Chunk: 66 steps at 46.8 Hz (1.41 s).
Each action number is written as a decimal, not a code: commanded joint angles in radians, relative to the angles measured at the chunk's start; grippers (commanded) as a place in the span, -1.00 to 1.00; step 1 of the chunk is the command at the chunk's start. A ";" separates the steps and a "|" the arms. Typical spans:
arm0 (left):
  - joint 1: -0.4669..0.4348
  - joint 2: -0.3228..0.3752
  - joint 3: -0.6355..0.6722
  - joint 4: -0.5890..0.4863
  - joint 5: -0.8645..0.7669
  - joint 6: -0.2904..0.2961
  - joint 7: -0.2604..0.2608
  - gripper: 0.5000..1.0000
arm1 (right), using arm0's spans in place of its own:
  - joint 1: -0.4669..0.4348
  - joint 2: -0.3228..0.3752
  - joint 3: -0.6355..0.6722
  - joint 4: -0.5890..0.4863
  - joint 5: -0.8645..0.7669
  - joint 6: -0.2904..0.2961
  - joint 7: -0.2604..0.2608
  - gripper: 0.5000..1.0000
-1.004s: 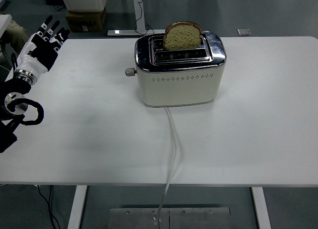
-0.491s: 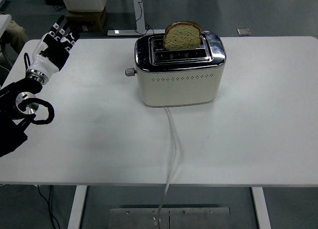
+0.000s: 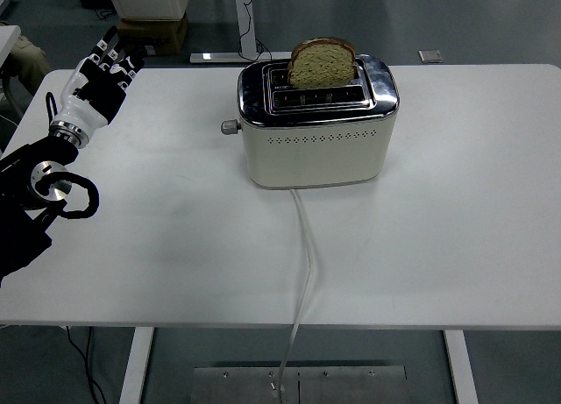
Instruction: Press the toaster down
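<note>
- Desk: one, and everything sits on it; your left hand hovers over its far left corner.
- Toaster: one, well to the right of your hand, long axis running left to right, its left end facing the hand.
- Cord: one, trailing from the toaster toward the near edge.
- Left hand: the only hand in view, so the nearer one; fingers spread wide, holding nothing.
- Bread: one slice, standing high in a slot.
- Lever: one knob on the toaster's left end, so reach right for it.
</note>
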 commanded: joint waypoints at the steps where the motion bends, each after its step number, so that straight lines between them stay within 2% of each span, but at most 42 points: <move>1: -0.012 0.001 0.000 0.000 -0.002 0.006 0.000 1.00 | 0.000 0.000 0.000 0.000 0.000 -0.001 0.000 1.00; 24: -0.074 0.031 0.002 -0.009 0.001 0.008 0.015 1.00 | 0.000 0.000 -0.001 0.000 0.000 -0.001 0.000 1.00; 29: -0.100 0.086 0.003 -0.089 0.002 0.017 0.060 1.00 | 0.000 0.000 -0.001 0.000 0.000 -0.001 0.000 1.00; 38: -0.124 0.220 0.006 -0.322 0.010 0.121 0.113 1.00 | 0.000 0.000 -0.001 0.000 0.000 -0.001 0.000 1.00; 43: -0.149 0.295 0.019 -0.420 0.013 0.125 0.176 1.00 | 0.000 0.000 -0.001 0.000 0.000 0.001 0.000 1.00; 47: -0.190 0.352 0.042 -0.460 0.037 0.123 0.221 1.00 | 0.000 0.000 -0.001 0.000 0.000 0.001 0.000 1.00; 49: -0.200 0.366 0.048 -0.467 0.051 0.123 0.227 1.00 | 0.000 0.000 -0.001 0.000 0.000 -0.001 0.000 1.00; 50: -0.231 0.402 0.075 -0.492 0.108 0.119 0.241 1.00 | 0.000 0.000 -0.001 0.000 0.000 0.001 0.000 1.00; 54: -0.282 0.451 0.126 -0.536 0.198 0.108 0.258 1.00 | 0.000 0.000 -0.001 0.000 0.000 -0.001 0.000 0.99; 57: -0.322 0.490 0.178 -0.571 0.274 0.077 0.275 1.00 | 0.000 0.000 -0.001 0.000 0.000 0.001 0.000 0.99; 66: -0.456 0.545 0.342 -0.603 0.504 -0.118 0.328 1.00 | 0.000 0.000 -0.001 0.000 0.000 0.001 0.000 1.00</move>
